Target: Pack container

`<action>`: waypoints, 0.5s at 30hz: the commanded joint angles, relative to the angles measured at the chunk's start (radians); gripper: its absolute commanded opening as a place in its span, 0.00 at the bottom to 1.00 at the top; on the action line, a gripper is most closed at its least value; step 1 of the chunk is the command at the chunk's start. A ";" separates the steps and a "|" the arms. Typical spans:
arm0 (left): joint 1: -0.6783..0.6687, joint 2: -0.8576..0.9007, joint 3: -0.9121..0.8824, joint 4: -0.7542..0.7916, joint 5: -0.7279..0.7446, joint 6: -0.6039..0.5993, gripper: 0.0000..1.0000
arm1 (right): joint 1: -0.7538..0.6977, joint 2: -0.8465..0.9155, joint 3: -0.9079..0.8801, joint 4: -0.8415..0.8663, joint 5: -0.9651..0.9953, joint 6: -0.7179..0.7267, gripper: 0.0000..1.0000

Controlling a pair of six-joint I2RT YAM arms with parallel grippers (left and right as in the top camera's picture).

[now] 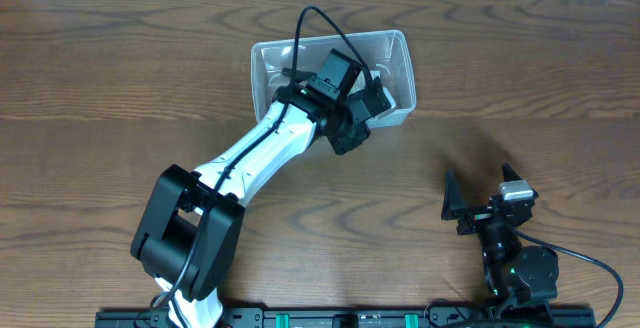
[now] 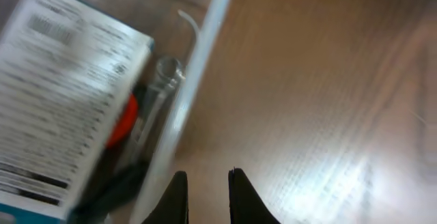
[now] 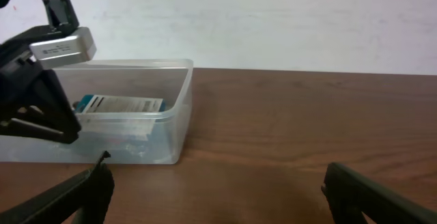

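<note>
brown wood-grain table (image 1: 100,118) against a pale wall, where we find the packing job looking close to finished. the container (image 1: 262,78), a clear plastic bin, sits toward the far middle of the table with the left arm stretched over it. from the left wrist view we see a blue-and-white box (image 2: 61,94) lying inside, with something orange (image 2: 121,125), a clear tube-like piece (image 2: 160,80) and dark shapes tucked beneath and beside it. blur keeps us from naming these smaller things.

the left pincer (image 2: 207,177) hangs just over the bin's near wall, its jaws drawn almost together with nothing between them. the right pincer (image 3: 215,182) waits well apart at the near right of the table, jaws spread wide and empty, facing the bin from low down.

we judge that the loading is mostly done: the bin holds several things, neither pincer carries anything, and we see nothing loose on the wood in the overhead view. no lid shows in any view, so we cannot tell whether closing the bin remains. what is left, as we read it, is for the left arm to draw clear.
</note>
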 commanded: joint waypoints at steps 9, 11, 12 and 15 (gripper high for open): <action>0.053 -0.240 0.063 -0.061 -0.243 -0.224 0.16 | 0.003 -0.009 -0.003 -0.003 -0.011 -0.012 0.99; 0.083 -0.292 0.063 -0.072 -0.327 -0.229 0.23 | 0.003 -0.009 -0.003 -0.003 -0.011 -0.012 0.99; 0.103 -0.324 0.063 -0.079 -0.365 -0.230 0.50 | 0.003 -0.009 -0.003 -0.003 -0.011 -0.012 0.99; 0.162 -0.417 0.063 -0.090 -0.389 -0.229 0.65 | 0.003 -0.009 -0.003 -0.003 -0.011 -0.012 0.99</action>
